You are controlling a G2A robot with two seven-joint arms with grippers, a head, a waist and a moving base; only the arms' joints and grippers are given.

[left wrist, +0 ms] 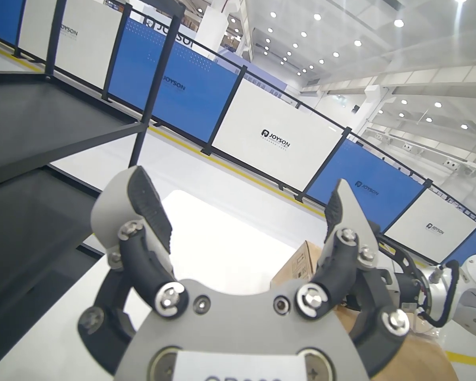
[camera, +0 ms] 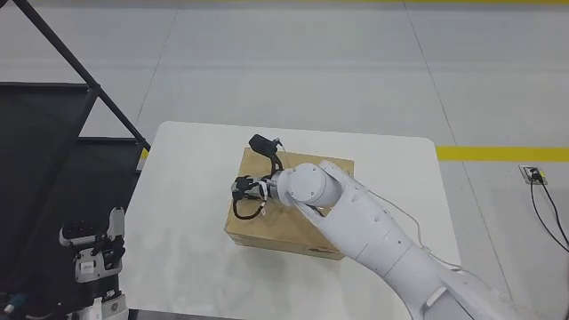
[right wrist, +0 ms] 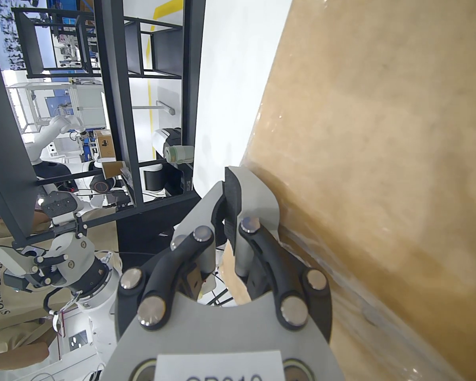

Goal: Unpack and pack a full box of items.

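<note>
The cardboard box [camera: 271, 231] lies flat and shut near the middle of the white tabletop [camera: 191, 240], top face up. It is turned slightly against the tabletop's edges. From above its outline is a rectangle, and its long axis runs left to right.

The right arm stretches from the near right corner, low across the box's top. The right end effector [camera: 240, 188] is at the box's left edge and points outward over it. In its own wrist view the two fingers [right wrist: 232, 196] are clenched pad to pad just beside the rim of the box [right wrist: 380, 128], with nothing visibly between them. Whether they touch the cardboard cannot be told.

The left end effector [camera: 92, 238] hangs off the tabletop's near left corner, beside a black shelf [camera: 49, 142] and well apart from the box. Its wrist view shows it tilted upward with the fingers [left wrist: 148, 204] released and spread wide. Beyond them are a strip of tabletop [left wrist: 206, 231], one corner of the box [left wrist: 301, 259] and the shelf [left wrist: 43, 120].

The right wrist view alone shows glossy clear tape along the box's top. It also shows the left end effector [right wrist: 14, 265] farther off and the tabletop [right wrist: 238, 61] edge-on.
</note>
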